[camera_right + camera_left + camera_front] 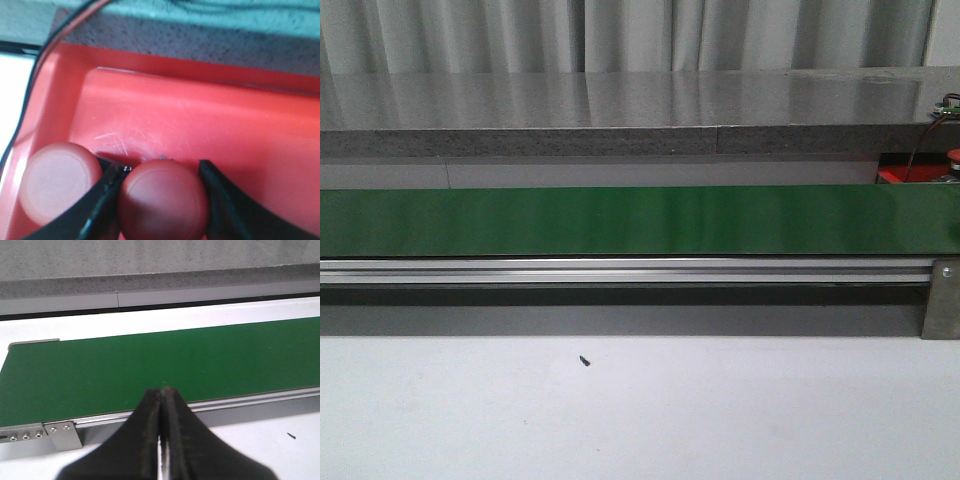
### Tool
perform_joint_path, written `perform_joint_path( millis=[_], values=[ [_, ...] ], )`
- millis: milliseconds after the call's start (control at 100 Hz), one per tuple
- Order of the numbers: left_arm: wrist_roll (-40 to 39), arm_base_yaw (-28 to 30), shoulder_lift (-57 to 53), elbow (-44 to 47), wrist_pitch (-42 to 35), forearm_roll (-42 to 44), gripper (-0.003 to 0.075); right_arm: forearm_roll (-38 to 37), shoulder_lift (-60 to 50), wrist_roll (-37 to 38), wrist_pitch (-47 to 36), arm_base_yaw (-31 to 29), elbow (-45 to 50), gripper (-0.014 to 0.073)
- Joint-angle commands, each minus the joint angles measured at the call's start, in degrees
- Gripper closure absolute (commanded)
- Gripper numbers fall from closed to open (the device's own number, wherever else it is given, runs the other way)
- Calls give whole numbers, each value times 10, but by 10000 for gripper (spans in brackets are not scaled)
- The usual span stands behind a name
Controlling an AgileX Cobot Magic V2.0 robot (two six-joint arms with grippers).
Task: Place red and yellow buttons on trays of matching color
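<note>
Left gripper point(163, 440): fingers point(145, 440) pressed together with nothing held between them, pointed forward and slightly down.
Right gripper point(162, 200): dark fingers point(100, 200) spread apart, each side set against a red button point(164, 202) gripped between them.

Pale curtain point(620, 35), grey stone-like counter point(620, 110)

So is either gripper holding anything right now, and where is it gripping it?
The right gripper holds a red button by its sides, over the red tray. The left gripper is shut on nothing.
</note>
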Motion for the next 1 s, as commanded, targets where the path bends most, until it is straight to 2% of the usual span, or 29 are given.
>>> perform_joint_path(
  millis=[0, 150, 240, 520, 640, 850, 990],
  values=[
    [0, -2, 3, -15, -43, -12, 740, 13, -31, -1, -7, -5, -19, 423],
    [0, -2, 3, -15, -43, -12, 740, 13, -29, -1, -1, -7, -21, 221],
    [0, -2, 3, -15, -43, -12, 740, 13, -33, -1, 5, -12, -28, 152],
    [0, -2, 3, -15, -43, -12, 739, 14, -72, -1, 67, -29, -78, 154],
    [0, -2, 3, -15, -43, -12, 740, 18, -106, -1, 68, -29, -79, 159],
    [0, -2, 3, -15, -43, -12, 740, 32, -180, -1, 97, -5, -79, 188],
    [0, -2, 3, -15, -43, -12, 740, 46, -229, -1, 124, 33, -69, 188]
  ],
)
